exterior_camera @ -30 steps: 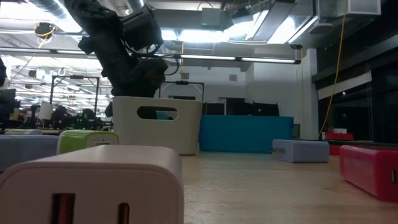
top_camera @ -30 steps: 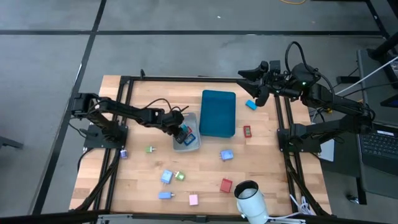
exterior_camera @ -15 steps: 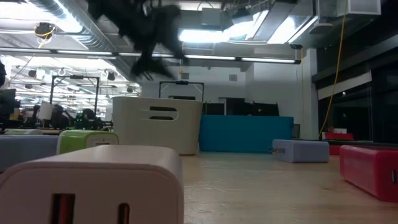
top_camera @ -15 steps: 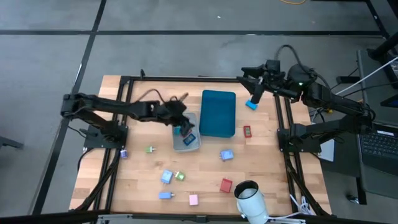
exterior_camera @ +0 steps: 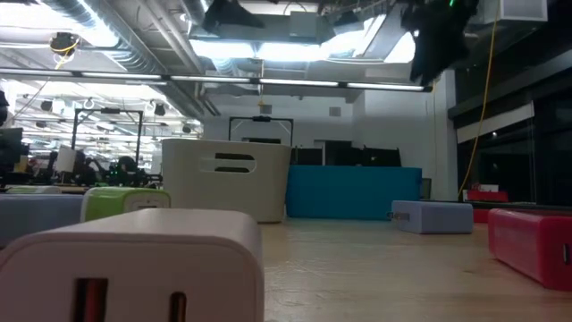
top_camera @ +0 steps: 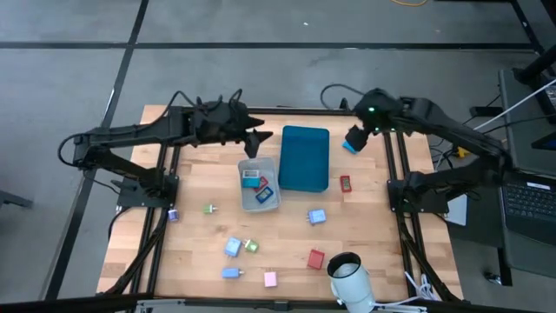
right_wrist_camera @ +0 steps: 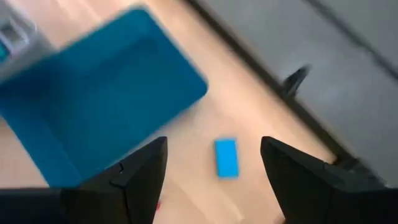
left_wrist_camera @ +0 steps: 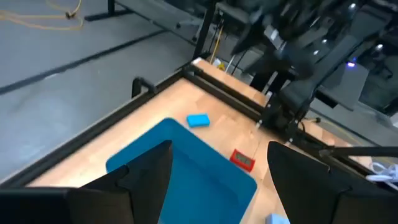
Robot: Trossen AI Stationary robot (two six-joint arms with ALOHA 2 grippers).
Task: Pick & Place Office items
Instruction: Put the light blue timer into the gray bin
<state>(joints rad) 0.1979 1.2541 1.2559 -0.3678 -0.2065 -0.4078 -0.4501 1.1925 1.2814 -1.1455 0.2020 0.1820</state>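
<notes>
The office items are small coloured pieces. A few lie in the grey bin (top_camera: 260, 183), and a blue one (top_camera: 350, 146) lies on the wood at the far right. The teal tray (top_camera: 305, 157) stands beside the bin. My left gripper (top_camera: 259, 139) hangs open and empty, high over the far end of the bin; in its wrist view (left_wrist_camera: 217, 180) the tray (left_wrist_camera: 186, 162) lies below it. My right gripper (top_camera: 354, 137) is open and tipped downward above the blue piece (right_wrist_camera: 226, 157), apart from it.
Loose pieces are scattered over the near half of the table: red (top_camera: 345, 183), light blue (top_camera: 316, 216), red (top_camera: 315, 258), pink (top_camera: 270, 278), blue (top_camera: 233, 247), green (top_camera: 209, 209). A white mug (top_camera: 347, 278) stands at the near edge. A black frame (top_camera: 261, 109) rims the table.
My left gripper has risen out of the grey bin and gone up toward the far edge, empty; the pieces stay in the bin. My right gripper has tipped from nearly level to pointing downward and has sunk toward the blue piece at the far right.
</notes>
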